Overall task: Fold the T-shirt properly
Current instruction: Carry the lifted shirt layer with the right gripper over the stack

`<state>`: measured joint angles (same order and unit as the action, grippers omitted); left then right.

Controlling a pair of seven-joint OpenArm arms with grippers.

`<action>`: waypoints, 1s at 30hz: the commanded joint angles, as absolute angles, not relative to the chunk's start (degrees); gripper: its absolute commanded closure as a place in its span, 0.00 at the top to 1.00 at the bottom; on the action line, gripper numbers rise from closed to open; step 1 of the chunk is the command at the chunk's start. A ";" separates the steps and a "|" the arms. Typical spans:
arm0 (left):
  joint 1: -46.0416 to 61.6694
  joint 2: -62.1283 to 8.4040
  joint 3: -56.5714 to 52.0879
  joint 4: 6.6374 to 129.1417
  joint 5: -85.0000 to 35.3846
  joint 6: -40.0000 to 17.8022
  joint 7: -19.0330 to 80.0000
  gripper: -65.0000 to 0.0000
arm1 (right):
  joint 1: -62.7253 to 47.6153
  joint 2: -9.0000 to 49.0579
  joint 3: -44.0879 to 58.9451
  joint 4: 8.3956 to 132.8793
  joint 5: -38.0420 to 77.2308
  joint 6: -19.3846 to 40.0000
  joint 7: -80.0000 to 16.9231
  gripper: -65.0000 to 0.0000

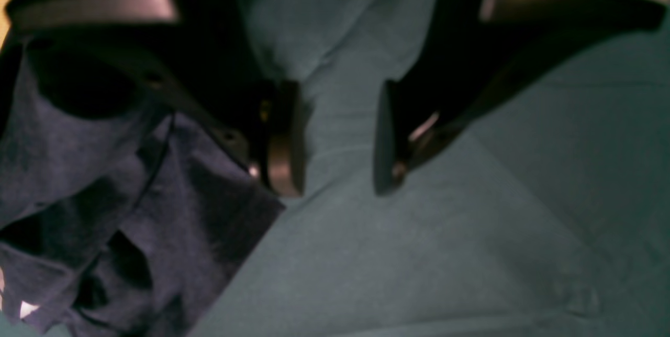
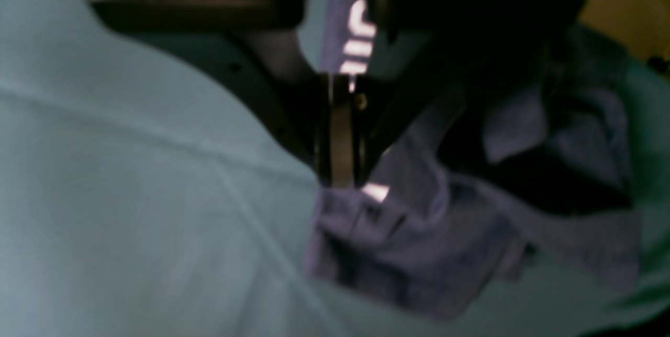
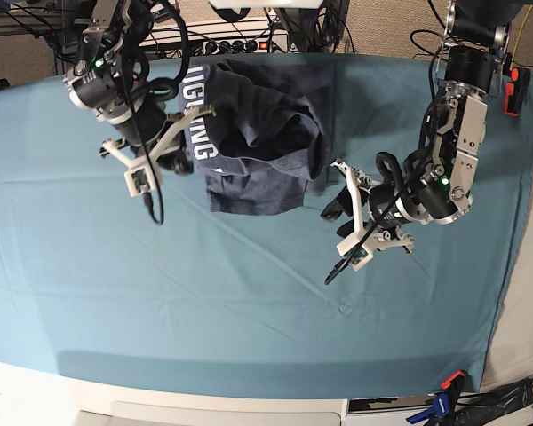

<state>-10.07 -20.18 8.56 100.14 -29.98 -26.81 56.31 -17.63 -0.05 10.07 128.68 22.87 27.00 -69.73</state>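
Observation:
The T-shirt lies crumpled at the back middle of the table, blue-grey with white lettering along its left side. My right gripper is at that left edge. In the right wrist view its jaws are shut, with T-shirt fabric and lettering behind them. My left gripper hovers just off the shirt's lower right corner. In the left wrist view it stands open over bare cloth, with the T-shirt beside its left finger.
A teal table cloth covers the whole table, with creases in it. A power strip and cables run along the back edge. Clamps hold the cloth at the front right corner.

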 commanded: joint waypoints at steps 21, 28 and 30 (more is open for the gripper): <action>-11.27 -20.47 8.34 101.14 -30.37 -26.81 54.72 0.37 | -25.61 -0.03 9.52 129.71 37.95 30.04 -72.69 0.00; -11.27 -20.47 8.34 101.14 -29.52 -26.76 54.41 0.37 | -25.76 -0.03 -0.93 129.69 36.47 31.16 -72.95 0.00; -11.27 -20.49 8.34 101.14 -29.52 -26.79 54.43 0.37 | -25.76 -0.01 -5.34 129.69 34.85 31.22 -72.99 0.00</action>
